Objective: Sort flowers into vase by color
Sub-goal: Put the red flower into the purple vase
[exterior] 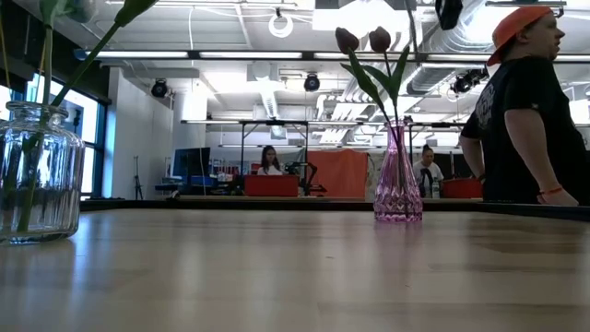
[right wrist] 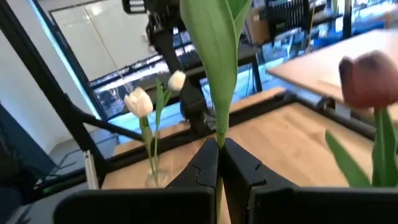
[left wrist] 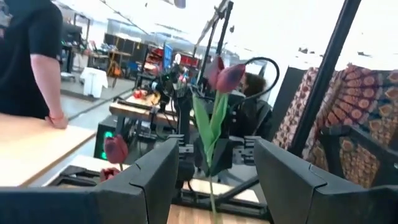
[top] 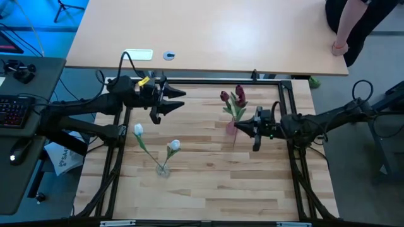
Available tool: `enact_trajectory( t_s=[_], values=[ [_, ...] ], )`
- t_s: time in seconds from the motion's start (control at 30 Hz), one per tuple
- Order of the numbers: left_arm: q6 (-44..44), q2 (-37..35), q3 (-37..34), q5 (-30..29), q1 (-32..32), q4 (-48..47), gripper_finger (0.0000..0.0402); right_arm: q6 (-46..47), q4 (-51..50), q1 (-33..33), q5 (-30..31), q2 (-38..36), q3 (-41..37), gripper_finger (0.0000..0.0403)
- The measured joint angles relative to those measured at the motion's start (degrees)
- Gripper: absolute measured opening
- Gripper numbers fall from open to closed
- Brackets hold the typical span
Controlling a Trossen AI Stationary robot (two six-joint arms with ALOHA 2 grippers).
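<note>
Two dark red tulips (top: 232,98) stand with their stems in a pink glass vase (exterior: 398,184) on the right half of the table. Two white tulips (top: 156,142) stand in a clear glass jar (top: 163,169), (exterior: 37,171) on the left half. My right gripper (top: 240,126) is well above the pink vase, shut on a green tulip stem. My left gripper (top: 173,101) hangs open over the far left of the table, touching nothing, pointing toward the red tulips (left wrist: 227,74). My right gripper pinches a thin green stem (right wrist: 218,140) between its two shut fingers (right wrist: 202,165), just below a broad leaf (right wrist: 214,56). The fingers come about level from the table's right and lie across the stem. The stem stands roughly upright. It carries a dark red tulip head.
A black metal frame (top: 287,94) runs around the wooden table top. Beyond the far edge lies a larger pale table (top: 208,31), and a person (exterior: 525,111) stands at its right end. Bare wood (top: 208,189) stretches along the near side.
</note>
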Motion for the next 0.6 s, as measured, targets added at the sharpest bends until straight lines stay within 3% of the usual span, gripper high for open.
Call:
enact_trajectory(
  t_s=[0.23,0.43,0.6],
  values=[
    [-0.04,0.02,0.00,-2.76,-0.02,0.12,0.0198,-7.38,7.23,-3.28,0.14,2.19,0.00,0.0000],
    [-0.99,0.07,0.00,-2.80,-0.02,0.10,0.0197,-10.88,5.90,-6.10,1.50,2.10,0.00,0.0000],
    [-1.01,0.07,0.00,-2.80,-0.02,0.05,0.0197,-18.26,5.67,-6.37,8.39,0.58,0.00,0.0000]
  ],
)
